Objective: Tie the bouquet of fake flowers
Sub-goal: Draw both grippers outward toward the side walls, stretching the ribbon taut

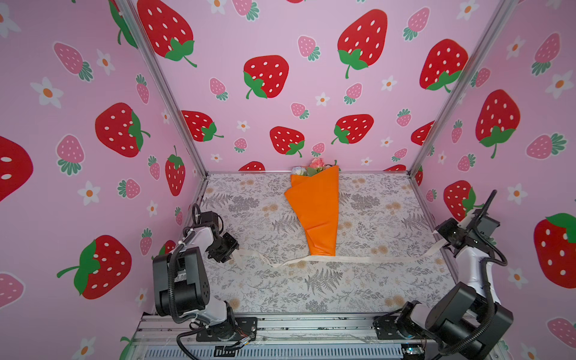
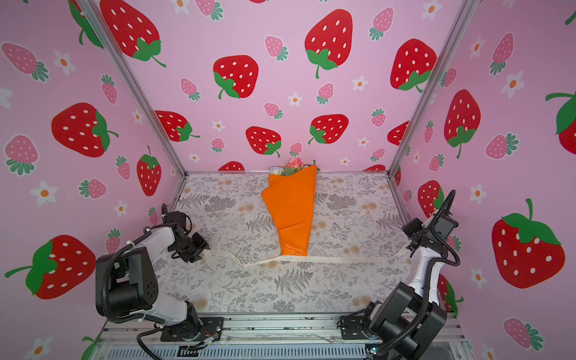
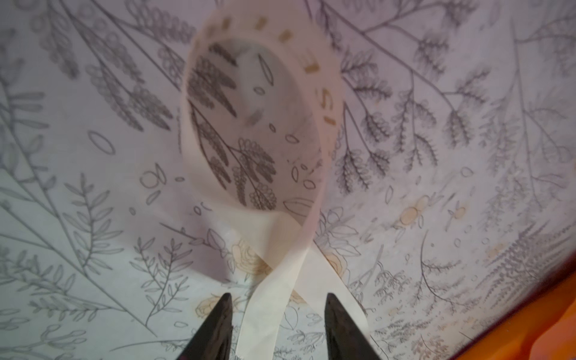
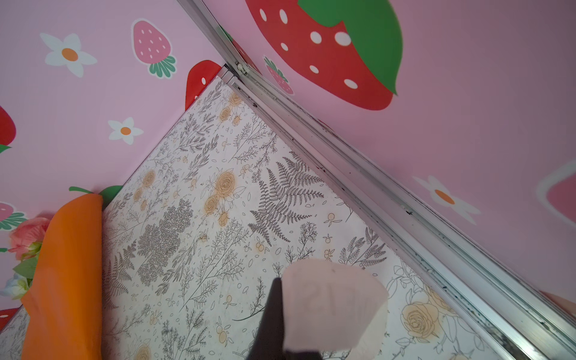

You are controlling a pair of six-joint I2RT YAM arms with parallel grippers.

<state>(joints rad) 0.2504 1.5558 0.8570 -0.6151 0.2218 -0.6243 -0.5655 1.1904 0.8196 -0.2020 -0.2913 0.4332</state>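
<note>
The bouquet of fake flowers [image 1: 316,163] lies on the floral-print table [image 1: 389,280], rolled inside an orange paper cone [image 1: 316,212]. Only its pink and white heads poke out of the cone's wide mouth, the end farthest from the arms. A cream ribbon [image 1: 358,259] stretches across the table right at the cone's narrow tip (whether it passes under the tip cannot be told). Left of that tip, the left gripper [image 1: 233,249] sits low over the ribbon's looped end. Its wrist view shows the fingers [image 3: 218,324] spread, with the ribbon running loose between them. Right of the cone and well apart from it, the right gripper [image 1: 438,233] is pressed together on the ribbon's other end, which rises off the table to meet it.
</note>
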